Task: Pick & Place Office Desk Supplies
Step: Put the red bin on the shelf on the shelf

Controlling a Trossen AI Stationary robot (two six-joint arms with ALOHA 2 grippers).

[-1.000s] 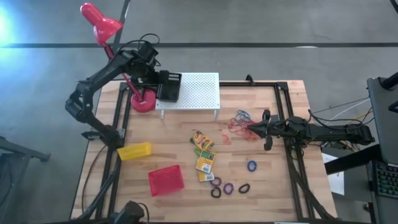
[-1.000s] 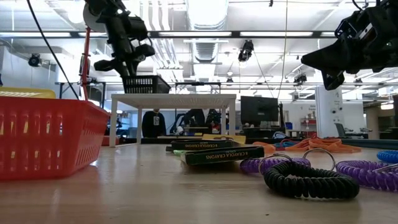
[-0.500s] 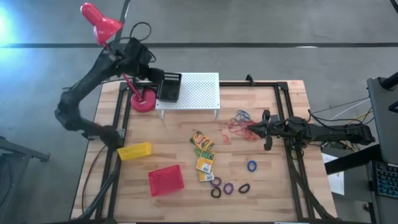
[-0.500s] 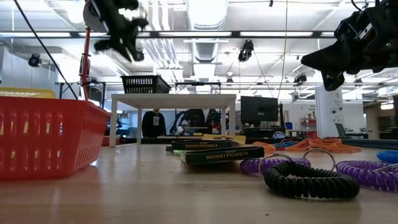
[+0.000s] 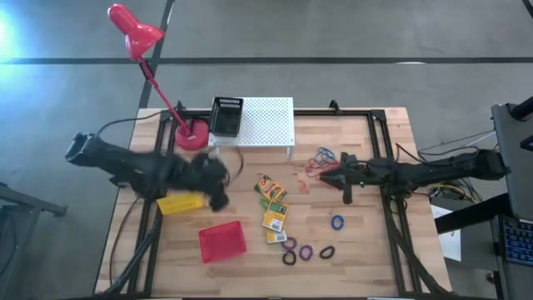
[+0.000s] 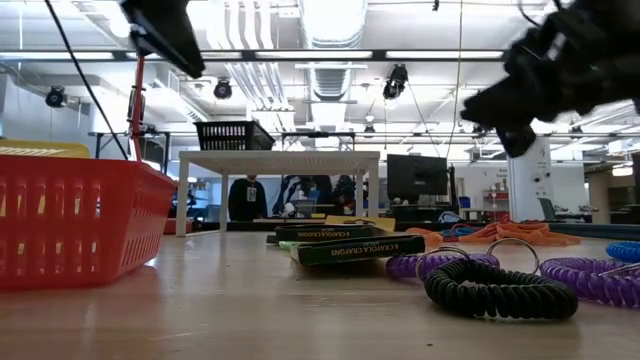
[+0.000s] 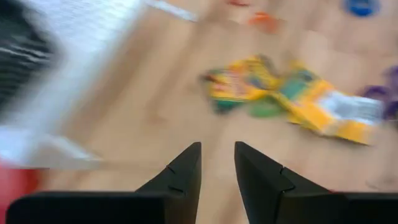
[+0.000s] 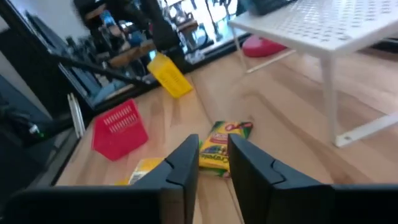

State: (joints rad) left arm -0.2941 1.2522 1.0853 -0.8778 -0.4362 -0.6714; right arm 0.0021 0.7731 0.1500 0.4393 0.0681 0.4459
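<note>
Left tool (image 5: 218, 177) hung well above the tabletop (image 5: 366, 250) just left of the crayon boxes (image 5: 274, 205), its two fingers a narrow gap apart and nothing between them; its wrist view showed bare wood and the boxes ahead. Taking the crayon boxes as the landmark: the yellow basket (image 5: 180, 202) lay to their left, partly under that arm, and the red basket (image 5: 222, 241) sat below and to the left. The black basket (image 5: 226, 116) rested up on the white perforated stand (image 5: 265, 122), above and left of the boxes, beside the red desk lamp (image 5: 191, 133).

Below the boxes lay the small coiled rings (image 5: 305, 252), purple and black, with a blue one (image 5: 336, 222) further right. Up and to the right of the boxes the red-orange rubber bands (image 5: 321, 170) lay in a loose tangle. The right tool (image 5: 344, 178) hovered just right of that tangle, fingers slightly parted and empty.

The boxes looked like light, stiff card, likely best pinched across the narrow width. Bands would be limp and snaggy, so a pinch through the thick of the tangle seems safest. Mesh baskets seemed light and rigid, best taken by a rim wall.
</note>
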